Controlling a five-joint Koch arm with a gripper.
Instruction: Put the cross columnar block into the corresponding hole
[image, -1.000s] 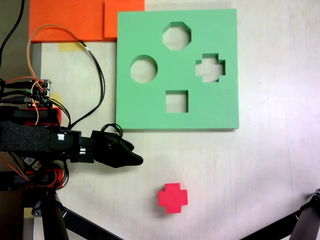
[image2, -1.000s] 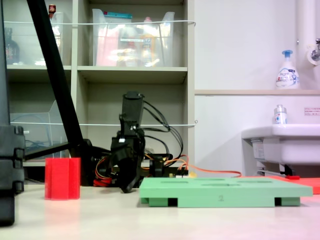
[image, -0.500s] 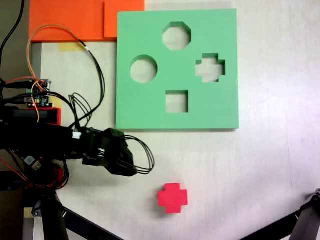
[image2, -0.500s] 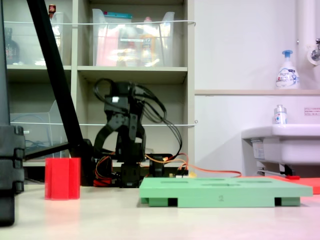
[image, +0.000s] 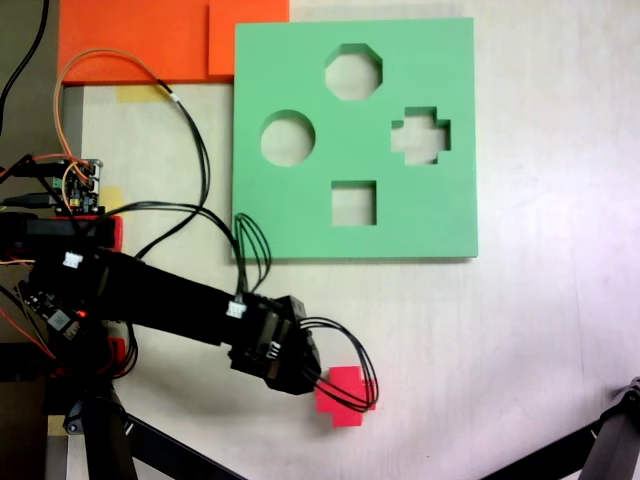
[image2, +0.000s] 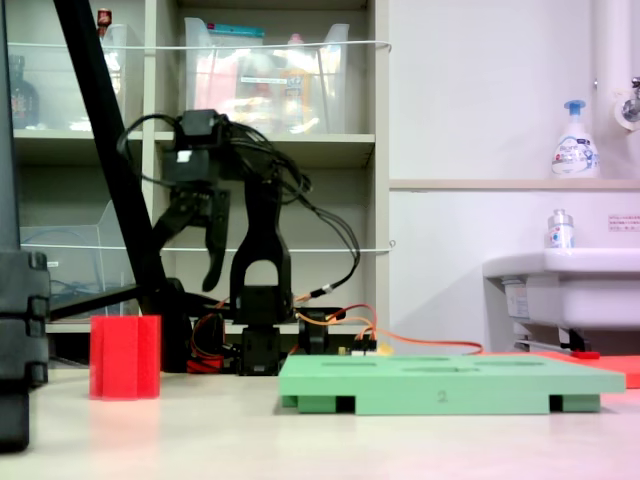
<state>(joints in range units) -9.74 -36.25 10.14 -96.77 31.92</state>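
The red cross columnar block (image: 350, 398) stands upright on the pale table, below the green foam board (image: 300, 225) in the first exterior view. The plus-shaped hole (image: 420, 135) lies at the board's right side, beside a square, a round and an octagonal cutout. My gripper (image: 300, 372) reaches in from the left, and its head overlaps the block's left edge from above. In the second exterior view the gripper (image2: 185, 262) hangs open well above the block (image2: 125, 357) and slightly to its right, holding nothing. The board (image2: 450, 385) lies flat at right.
Orange foam sheets (image: 150, 40) lie at the top left of the first exterior view. A circuit board with loose wires (image: 80, 190) sits by the arm's base. Tripod legs (image: 110, 440) cross the bottom corners. A shelf and a sink (image2: 560, 280) stand behind.
The arm has lifted off the table and swung out from beside the board toward the red block. Its gripper, low and shut-looking a second ago, now hangs high and open.
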